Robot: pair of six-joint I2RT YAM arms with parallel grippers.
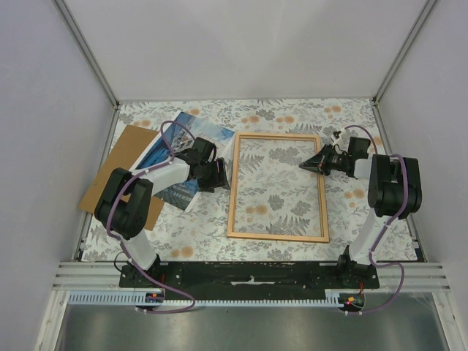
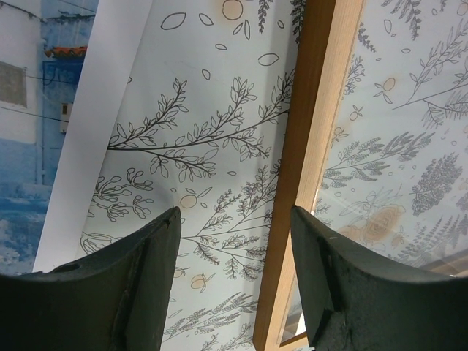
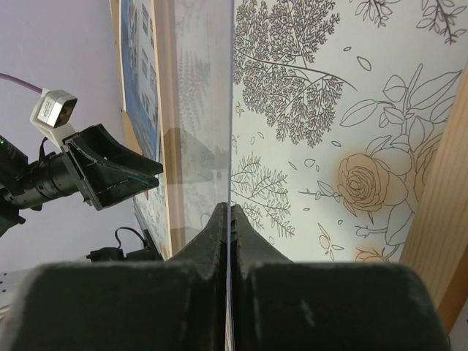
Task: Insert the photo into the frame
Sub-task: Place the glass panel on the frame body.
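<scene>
Left pincer, jaws spread wide and holding nothing, hovers low over the flower-printed counter, in the strip between the photo and the left rail of the frame. Its fingers bracket bare cloth, with the print's white margin just to one side and the orange-brown rail just to the other. The photo lies face up and skewed at the counter's left, partly over a brown backing board and partly under the left arm. One corner sits close to the frame's top left corner, but the print is not inside it. Across the frame, the right pincer is pressed closed on what appears to be a thin clear sheet, seen edge-on from the wrist. The print will likely handle as light, floppy paper: easy to crease, apt to sag when raised, and hard to pinch while flat. The best hold is probably the white margin at the edge nearest the frame, slid or lifted gently. The frame itself looks stiff but slender. No brand, label or legible writing shows in any view.
</scene>
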